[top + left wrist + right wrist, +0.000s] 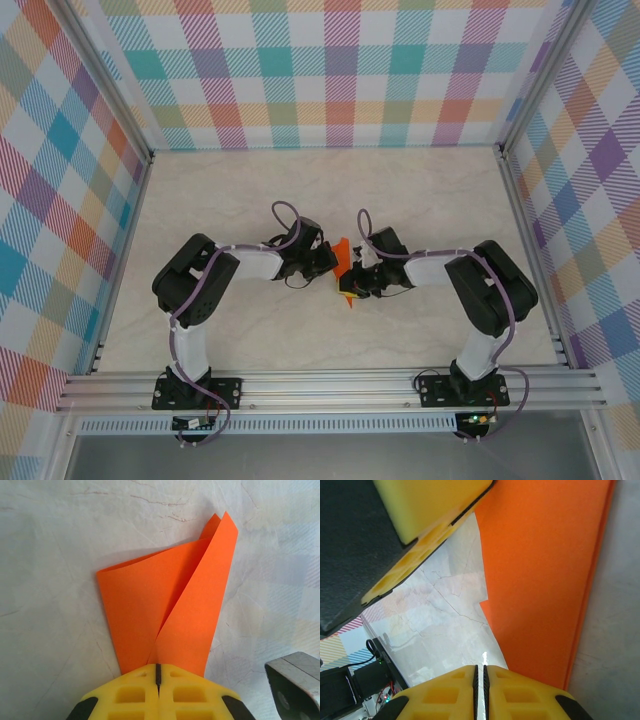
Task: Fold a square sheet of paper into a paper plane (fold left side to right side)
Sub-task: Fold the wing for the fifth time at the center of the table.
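Midway along the pale marbled bench (250, 190), the thin bright orange sheet of paper (165, 595) stands half-folded. The left claw (157, 672) is clamped on its edge; the right claw (479, 675) is slightly open alongside, grip unclear. Next, I'd say: press the flap flat, crease.

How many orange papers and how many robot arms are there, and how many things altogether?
Bright orange folded paper sheet: 1
Black-and-white robot arms, left and right: 2
Total: 3
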Robot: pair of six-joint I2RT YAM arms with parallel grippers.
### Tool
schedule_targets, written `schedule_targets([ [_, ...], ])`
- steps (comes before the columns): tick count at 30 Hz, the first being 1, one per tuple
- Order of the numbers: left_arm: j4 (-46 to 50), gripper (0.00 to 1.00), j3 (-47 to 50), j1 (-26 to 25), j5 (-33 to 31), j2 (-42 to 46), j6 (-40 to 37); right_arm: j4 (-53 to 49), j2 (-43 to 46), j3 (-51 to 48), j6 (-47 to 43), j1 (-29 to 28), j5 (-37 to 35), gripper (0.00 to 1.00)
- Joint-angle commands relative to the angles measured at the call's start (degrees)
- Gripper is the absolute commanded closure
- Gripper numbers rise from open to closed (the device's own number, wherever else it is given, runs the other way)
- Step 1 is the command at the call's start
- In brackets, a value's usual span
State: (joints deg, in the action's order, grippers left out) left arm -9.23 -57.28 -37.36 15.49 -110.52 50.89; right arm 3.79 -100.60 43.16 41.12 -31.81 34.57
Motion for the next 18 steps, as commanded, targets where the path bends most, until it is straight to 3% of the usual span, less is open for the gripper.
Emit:
schedule_targets([
  [1, 9.3, 1.0, 1.2, -0.2, -6.7, -3.1, -1.8, -2.7, -1.5, 1.4, -1.0, -1.5, -1.5, 0.87],
  [18, 9.4, 1.0, 1.7, -0.2, -7.3, -3.3, -1.6, -1.5, -3.1, -0.1, 2.8, -3.5, -7.7, 0.86],
])
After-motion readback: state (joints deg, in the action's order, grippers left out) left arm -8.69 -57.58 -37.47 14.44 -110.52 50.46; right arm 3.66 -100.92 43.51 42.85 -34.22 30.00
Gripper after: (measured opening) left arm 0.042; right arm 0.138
